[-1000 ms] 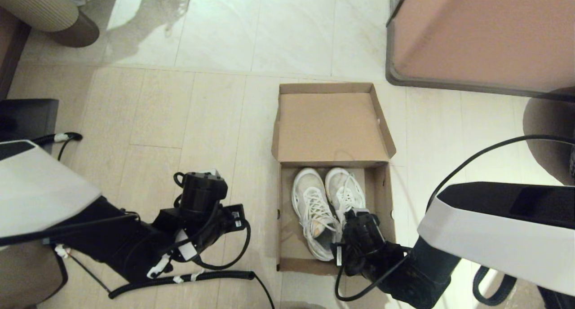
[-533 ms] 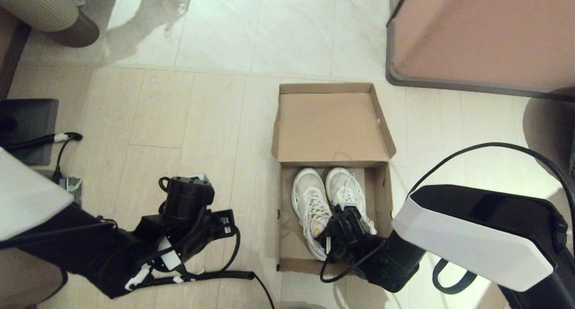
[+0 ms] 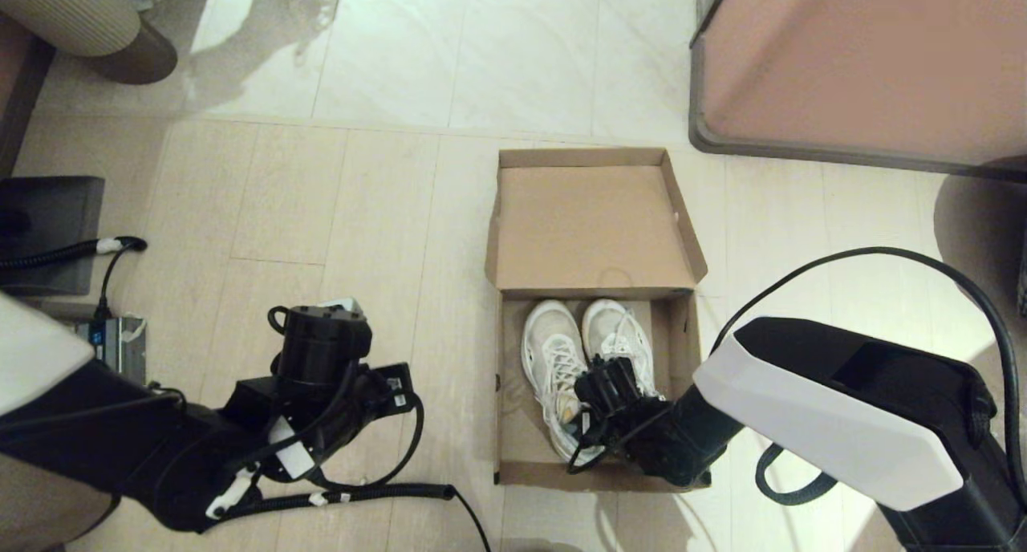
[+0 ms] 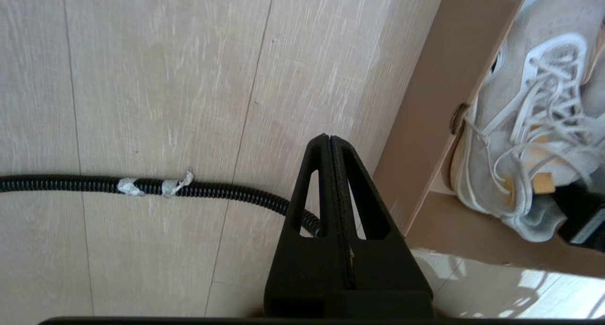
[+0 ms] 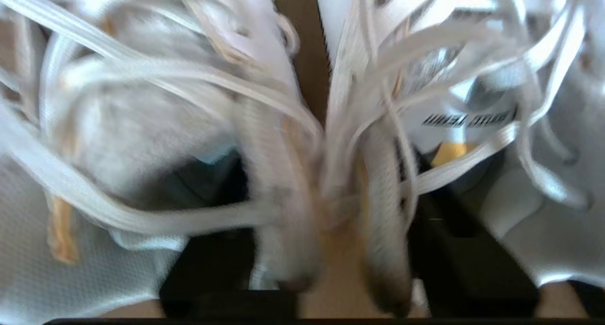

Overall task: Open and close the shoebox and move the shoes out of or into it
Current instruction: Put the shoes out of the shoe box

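Pale wood-look floor (image 3: 321, 215) runs under everything, and it turns to shiny white tile farther from the robot. On this floor sits the shoebox (image 3: 513, 440), made of brown card, with its lid (image 3: 590, 227) flipped wide open and lying flat on the far side. Both shoes (image 3: 554, 367), white with white laces, lie side by side inside the box, toes pointing at the lid, close to the far wall of the box. Reaching into the box from the near right corner, the right gripper (image 3: 598, 387) is down among the heels of the shoes. In the right wrist view its fingers (image 5: 472, 249) stand apart, one inside each shoe opening, with the inner sides of both shoes and some laces (image 5: 331, 141) bunched between them. I think the step in hand is grabbing both shoes at once to take them out. Next the fingers need to squeeze the two shoe sides together, then lift straight up over the box wall. Off to the left of the box, the left gripper (image 4: 331, 174) hangs well above the bare floor, pressed tight together and holding nothing. Only the left wrist view shows that closed tip, plus a black ribbed cable (image 4: 142, 187) on the floor. Only the head view shows the open lid.
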### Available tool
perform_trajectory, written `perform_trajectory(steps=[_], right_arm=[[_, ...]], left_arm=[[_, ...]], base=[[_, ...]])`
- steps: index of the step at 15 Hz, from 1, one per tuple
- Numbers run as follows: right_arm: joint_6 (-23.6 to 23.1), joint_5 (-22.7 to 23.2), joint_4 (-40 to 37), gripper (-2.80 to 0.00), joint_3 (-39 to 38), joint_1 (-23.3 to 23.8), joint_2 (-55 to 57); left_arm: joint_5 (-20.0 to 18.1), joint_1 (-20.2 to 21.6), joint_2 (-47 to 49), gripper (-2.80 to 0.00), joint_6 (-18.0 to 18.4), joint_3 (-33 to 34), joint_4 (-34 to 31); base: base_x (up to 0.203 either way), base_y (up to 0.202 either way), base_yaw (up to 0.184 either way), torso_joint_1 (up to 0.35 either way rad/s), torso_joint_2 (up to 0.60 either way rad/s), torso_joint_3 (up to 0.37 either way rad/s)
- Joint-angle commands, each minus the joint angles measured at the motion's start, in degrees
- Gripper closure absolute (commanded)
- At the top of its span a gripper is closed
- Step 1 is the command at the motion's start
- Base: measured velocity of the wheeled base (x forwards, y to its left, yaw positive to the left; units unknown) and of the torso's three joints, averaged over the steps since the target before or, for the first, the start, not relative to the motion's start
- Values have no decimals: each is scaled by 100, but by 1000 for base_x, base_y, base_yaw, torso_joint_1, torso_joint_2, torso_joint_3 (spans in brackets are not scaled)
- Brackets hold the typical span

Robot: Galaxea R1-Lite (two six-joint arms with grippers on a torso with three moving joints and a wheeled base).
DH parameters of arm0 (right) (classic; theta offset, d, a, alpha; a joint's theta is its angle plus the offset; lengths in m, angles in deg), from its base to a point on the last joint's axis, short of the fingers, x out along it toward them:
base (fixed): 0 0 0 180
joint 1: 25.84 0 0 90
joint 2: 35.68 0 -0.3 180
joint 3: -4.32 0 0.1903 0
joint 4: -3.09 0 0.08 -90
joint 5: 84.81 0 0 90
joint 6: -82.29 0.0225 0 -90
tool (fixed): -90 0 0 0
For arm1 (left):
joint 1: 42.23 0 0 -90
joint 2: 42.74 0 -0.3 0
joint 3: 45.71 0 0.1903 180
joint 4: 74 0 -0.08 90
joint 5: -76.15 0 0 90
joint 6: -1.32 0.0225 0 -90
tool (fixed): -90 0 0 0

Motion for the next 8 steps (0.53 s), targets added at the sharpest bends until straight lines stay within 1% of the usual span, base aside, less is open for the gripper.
perform_trajectory(steps=[1,5,8], right_arm=[[15,-27,-154,0,154,31,17],[164,16,-533,0,156,88,-376],[203,101,-719,0,162,81,-852]], left_arm=[[53,-6,-73,0,-91,-9,13],[65,-1,-152,0,-187,18,-13],[71,3,-254,0,-188,27,-23]], base=[[0,0,0,0,0,0],[0,0,0,0,0,0],[0,0,0,0,0,0]])
